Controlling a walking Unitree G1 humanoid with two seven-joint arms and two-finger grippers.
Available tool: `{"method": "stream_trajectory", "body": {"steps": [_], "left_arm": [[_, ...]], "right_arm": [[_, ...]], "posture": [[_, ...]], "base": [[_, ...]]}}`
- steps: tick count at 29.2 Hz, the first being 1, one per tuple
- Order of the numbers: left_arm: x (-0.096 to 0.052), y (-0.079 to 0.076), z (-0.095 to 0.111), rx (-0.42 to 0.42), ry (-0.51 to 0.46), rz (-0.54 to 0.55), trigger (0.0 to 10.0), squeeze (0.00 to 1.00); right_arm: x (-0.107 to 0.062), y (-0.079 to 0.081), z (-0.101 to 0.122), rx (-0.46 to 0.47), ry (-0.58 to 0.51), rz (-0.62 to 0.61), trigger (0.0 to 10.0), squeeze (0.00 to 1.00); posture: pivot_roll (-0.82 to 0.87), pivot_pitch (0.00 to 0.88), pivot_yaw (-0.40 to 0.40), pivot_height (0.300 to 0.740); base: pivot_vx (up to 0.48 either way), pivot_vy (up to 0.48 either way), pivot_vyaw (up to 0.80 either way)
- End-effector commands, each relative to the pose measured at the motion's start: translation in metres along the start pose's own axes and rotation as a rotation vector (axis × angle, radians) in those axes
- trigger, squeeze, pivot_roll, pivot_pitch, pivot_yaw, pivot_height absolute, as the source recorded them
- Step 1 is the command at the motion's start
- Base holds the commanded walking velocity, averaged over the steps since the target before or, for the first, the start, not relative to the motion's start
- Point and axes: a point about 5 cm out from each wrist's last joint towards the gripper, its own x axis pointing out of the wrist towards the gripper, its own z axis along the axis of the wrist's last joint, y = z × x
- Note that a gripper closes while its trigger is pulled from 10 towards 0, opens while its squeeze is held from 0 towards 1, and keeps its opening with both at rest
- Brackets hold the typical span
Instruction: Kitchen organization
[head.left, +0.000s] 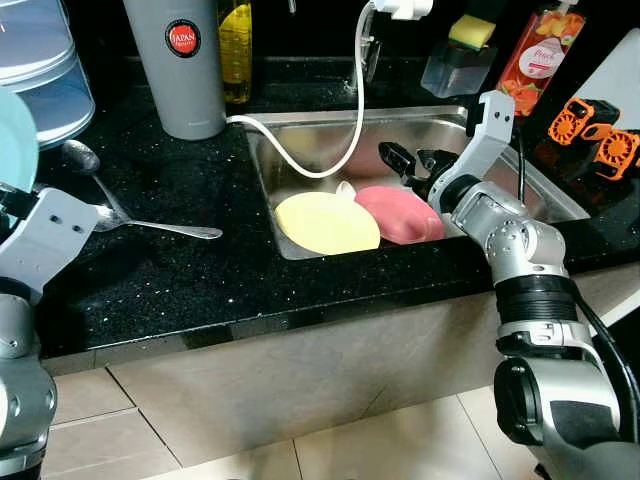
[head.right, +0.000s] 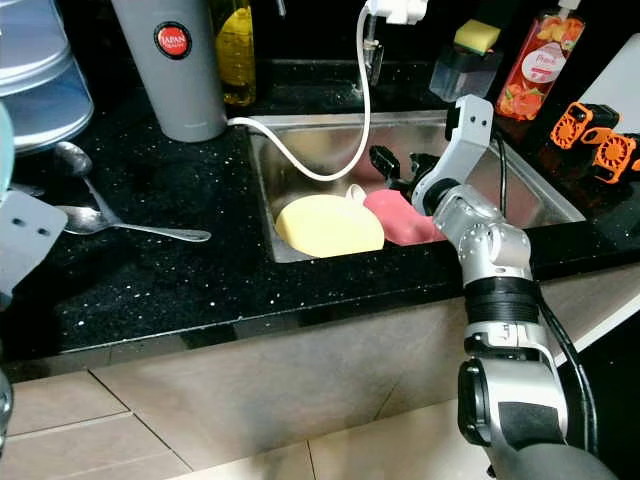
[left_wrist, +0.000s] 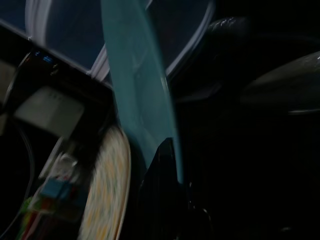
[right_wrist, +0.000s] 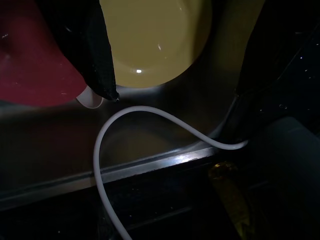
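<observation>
Teal plate (left_wrist: 137, 100) | clamped in left gripper (left_wrist: 167, 165) jaws | right gripper (head.left: 408, 165) jaws parted over sink (head.left: 300, 125)

I see open black counter (head.left: 180, 290) from the sink's (head.left: 262, 170) nine o'clock edge toward me, broken only by two spoons (head.left: 150, 226) at the far left. Inside the sink, a yellow plate (head.left: 325, 222) and pink plate (head.left: 400, 212) cover the near floor. A white hose (head.left: 310, 172) loops across the basin at twelve o'clock, with a grey canister (head.left: 185, 70) behind its ten o'clock corner.

head stereo looking down at sink (head.left: 300, 130), right wrist close above it
</observation>
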Motion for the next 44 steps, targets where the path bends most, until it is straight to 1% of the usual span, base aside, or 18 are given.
{"method": "stream_trajectory", "body": {"steps": [1, 2, 6, 8, 9, 13, 14, 17, 18, 20, 23, 31, 32, 36, 40, 42, 43, 44], "left_arm": [[0.0, -0.018, 0.005, 0.017, -0.047, -0.075, 0.0, 0.0], [0.0, -0.021, 0.012, 0.012, -0.092, -0.088, 9.8, 0.0], [-0.001, -0.027, 0.024, -0.033, -0.163, -0.129, 10.0, 0.0], [-0.001, -0.03, 0.033, -0.15, -0.196, -0.159, 10.0, 0.0], [-0.001, -0.029, 0.04, -0.18, -0.234, -0.161, 10.0, 0.0], [0.0, -0.028, 0.059, -0.189, -0.357, -0.161, 10.0, 0.0], [0.0, -0.028, 0.059, -0.189, -0.357, -0.161, 10.0, 0.0], [-0.004, -0.03, 0.079, -0.133, -0.505, -0.179, 10.0, 0.0], [-0.004, -0.03, 0.079, -0.133, -0.505, -0.179, 10.0, 0.0], [-0.005, -0.035, 0.086, -0.061, -0.557, -0.204, 10.0, 0.0], [-0.002, -0.038, 0.089, -0.008, -0.577, -0.225, 10.0, 0.0], [0.005, -0.041, 0.094, 0.047, -0.612, -0.27, 10.0, 0.0], [0.005, -0.045, 0.096, 0.085, -0.63, -0.292, 10.0, 0.0], [0.007, -0.049, 0.097, 0.141, -0.647, -0.314, 10.0, 0.0], [0.01, -0.055, 0.1, 0.191, -0.665, -0.351, 10.0, 0.0], [0.012, -0.063, 0.109, 0.212, -0.692, -0.386, 10.0, 0.0], [0.013, -0.068, 0.115, 0.218, -0.712, -0.407, 10.0, 0.0], [0.013, -0.068, 0.115, 0.218, -0.712, -0.407, 10.0, 0.0]], "right_arm": [[-0.002, -0.005, 0.001, 0.001, -0.003, -0.018, 10.0, 0.0], [-0.001, -0.005, 0.001, 0.001, -0.004, -0.018, 10.0, 0.0], [-0.001, -0.003, 0.001, -0.001, -0.006, -0.015, 10.0, 0.0], [0.0, -0.003, 0.001, -0.001, -0.007, -0.013, 10.0, 0.0], [0.0, -0.003, 0.001, -0.001, -0.007, -0.013, 10.0, 0.0], [0.0, -0.002, 0.002, -0.005, -0.012, -0.015, 10.0, 0.0], [0.0, -0.002, 0.002, -0.005, -0.012, -0.015, 10.0, 0.0], [-0.001, -0.003, 0.003, -0.005, -0.018, -0.018, 10.0, 0.0], [-0.001, -0.003, 0.003, -0.005, -0.018, -0.018, 10.0, 0.0], [-0.001, -0.003, 0.003, -0.004, -0.018, -0.022, 10.0, 0.0], [-0.002, -0.001, 0.002, -0.001, -0.016, -0.018, 10.0, 0.0], [-0.005, -0.003, 0.003, 0.013, -0.021, -0.025, 10.0, 0.0], [-0.006, -0.001, 0.003, 0.023, -0.022, -0.012, 10.0, 0.0], [-0.005, 0.002, 0.002, 0.05, -0.016, 0.016, 10.0, 0.0], [-0.004, 0.01, -0.001, 0.108, -0.01, 0.058, 10.0, 0.0], [-0.002, 0.02, -0.006, 0.199, -0.005, 0.102, 10.0, 0.0], [-0.001, 0.027, -0.009, 0.287, 0.0, 0.139, 10.0, 0.0], [-0.001, 0.027, -0.009, 0.287, 0.0, 0.139, 10.0, 0.0]], "posture": [[0.26, 0.027, -0.106, 0.74], [0.26, 0.024, -0.107, 0.74], [0.26, 0.024, -0.107, 0.74], [0.26, 0.014, -0.105, 0.74], [0.25, 0.012, -0.105, 0.74], [0.24, 0.008, -0.104, 0.74], [0.24, 0.008, -0.104, 0.74], [0.24, 0.007, -0.108, 0.74], [0.24, 0.007, -0.108, 0.74], [0.23, 0.008, -0.111, 0.74], [0.22, 0.008, -0.11, 0.74], [0.21, 0.011, -0.102, 0.74], [0.21, 0.01, -0.099, 0.74], [0.2, 0.007, -0.098, 0.74], [0.21, 0.004, -0.096, 0.74], [0.2, 0.001, -0.091, 0.74], [0.2, 0.0, -0.09, 0.74], [0.2, 0.0, -0.09, 0.74]], "base": [[0.0, 0.0, 0.0], [0.0, 0.0, 0.0], [0.0, 0.0, 0.0], [0.0, 0.0, 0.0], [0.0, 0.0, 0.0], [0.0, 0.0, 0.0], [0.0, 0.0, 0.0], [0.0, 0.0, 0.0], [0.0, 0.0, 0.0], [0.0, 0.0, 0.0], [0.0, 0.0, 0.0], [0.0, 0.0, 0.0], [0.0, 0.0, 0.0], [0.0, 0.0, 0.0], [0.0, 0.0, 0.0], [0.0, 0.0, 0.0], [0.0, 0.0, 0.0], [0.0, 0.0, 0.0]]}}
